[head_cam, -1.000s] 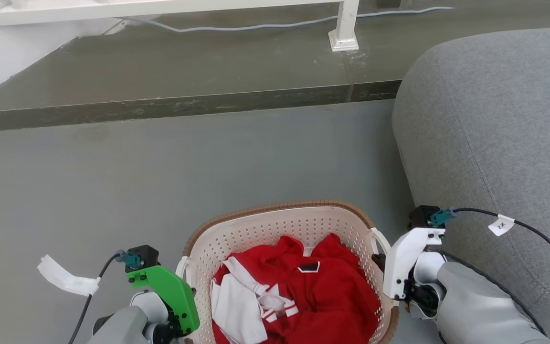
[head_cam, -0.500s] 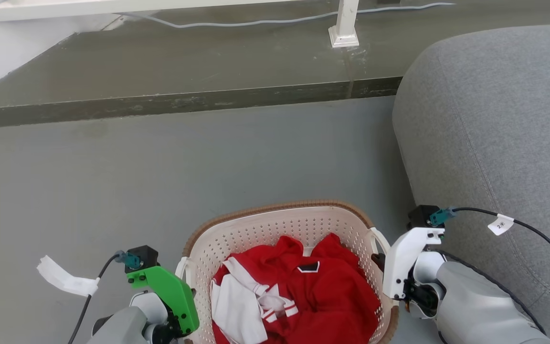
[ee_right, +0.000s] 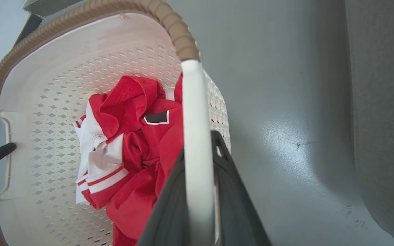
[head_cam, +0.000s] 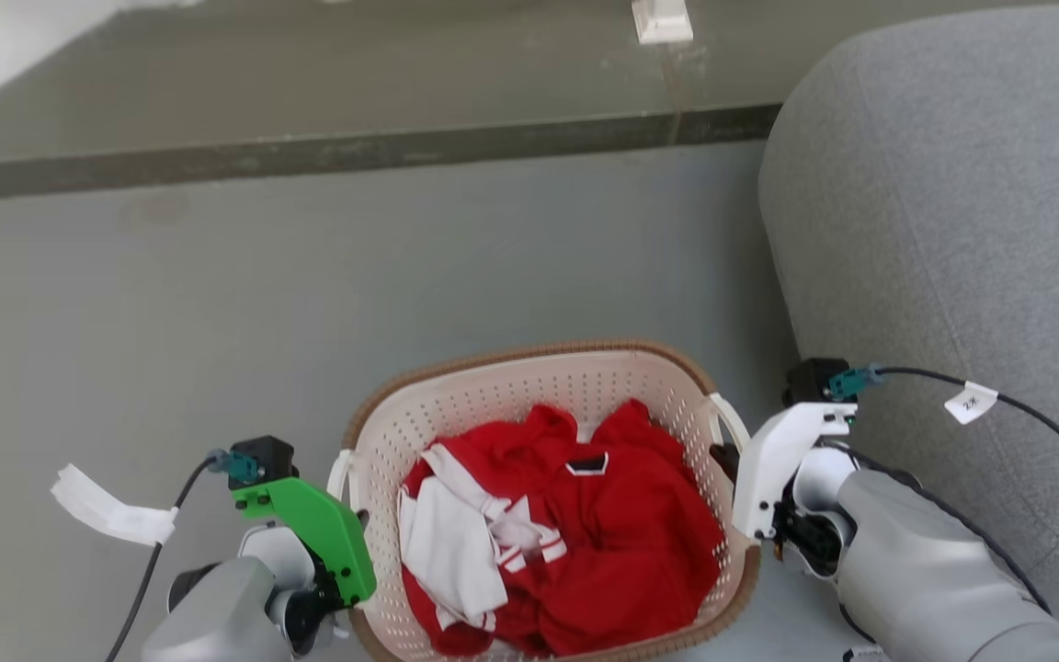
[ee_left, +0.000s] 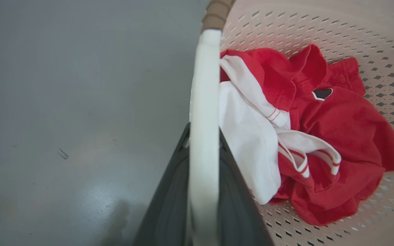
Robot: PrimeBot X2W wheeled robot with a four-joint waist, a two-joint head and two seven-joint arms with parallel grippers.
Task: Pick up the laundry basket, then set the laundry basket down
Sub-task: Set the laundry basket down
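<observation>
Both jaws clamp handles (ee_left: pixel 204 102) of laundry basket (head_cam: pixel 529 405) | red-white clothes (head_cam: pixel 621 515) inside

right cable tag (head_cam: pixel 969 402): small white label on the black cable, "2" then a mark too blurred to read | left cable tag (head_cam: pixel 108 513): white, crumpled, no writing legible | patch (head_cam: pixel 587 465) on red shirt (head_cam: pixel 640 542): black, white-edged, no letters legible | nothing else readable
</observation>
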